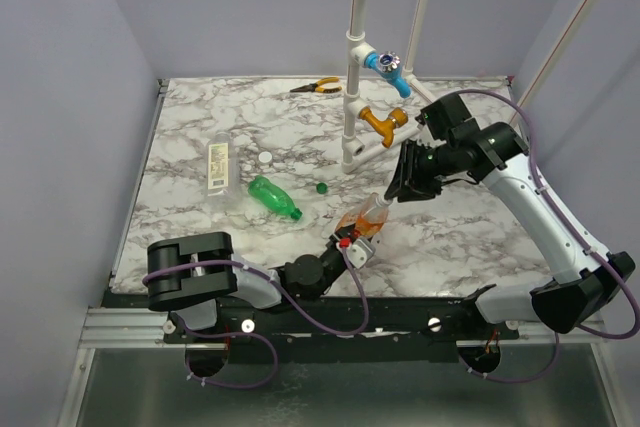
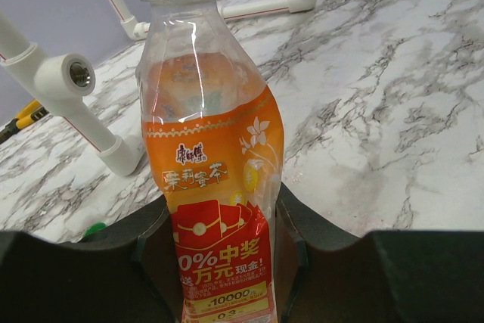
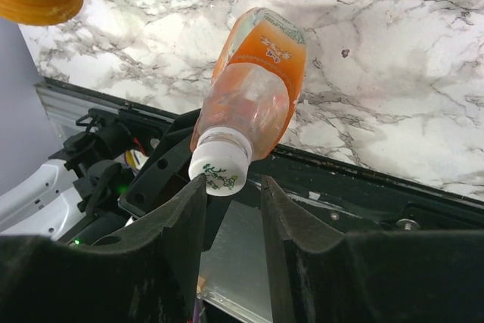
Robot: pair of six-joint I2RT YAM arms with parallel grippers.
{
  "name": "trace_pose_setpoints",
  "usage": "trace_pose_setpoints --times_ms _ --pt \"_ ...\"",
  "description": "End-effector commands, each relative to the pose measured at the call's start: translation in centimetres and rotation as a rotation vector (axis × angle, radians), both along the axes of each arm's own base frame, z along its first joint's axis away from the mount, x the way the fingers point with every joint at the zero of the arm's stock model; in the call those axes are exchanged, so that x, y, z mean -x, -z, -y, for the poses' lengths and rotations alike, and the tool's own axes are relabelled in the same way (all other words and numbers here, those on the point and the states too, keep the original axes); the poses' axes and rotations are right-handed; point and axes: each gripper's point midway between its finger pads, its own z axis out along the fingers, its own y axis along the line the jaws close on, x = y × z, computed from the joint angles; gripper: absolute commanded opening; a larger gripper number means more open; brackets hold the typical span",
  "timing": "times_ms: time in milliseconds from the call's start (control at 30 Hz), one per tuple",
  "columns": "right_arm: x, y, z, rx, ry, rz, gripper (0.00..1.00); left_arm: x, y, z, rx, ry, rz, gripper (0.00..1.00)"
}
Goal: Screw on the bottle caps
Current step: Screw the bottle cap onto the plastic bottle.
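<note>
Left claw (image 1: 350, 250) is clamped on the base of the orange bottle (image 1: 368, 215), holding it tilted near the front edge of the surface (image 1: 470, 237). Right claw (image 3: 233, 187) straddles its white cap (image 3: 218, 172), can't tell if it's actually pinching.

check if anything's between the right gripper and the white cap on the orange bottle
Nothing visible does. The white cap sits on the orange bottle, between the fingers of the right gripper. The left gripper grips the bottle lower down.
</note>
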Motion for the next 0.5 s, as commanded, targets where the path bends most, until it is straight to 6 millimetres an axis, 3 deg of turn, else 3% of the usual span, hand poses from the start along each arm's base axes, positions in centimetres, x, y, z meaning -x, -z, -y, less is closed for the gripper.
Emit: trace_pose_setpoints --times_ms 0,467 --pt "0.4 0.1 -0.6 -0.013 -0.025 -0.003 0.39 0.1 -1.3 1.0 0.059 0.027 0.001 0.0" --pt "0.1 0.0 -0.3 0.009 0.006 0.007 0.39 0.4 -2.8 0.5 0.086 0.045 0.025 0.0"
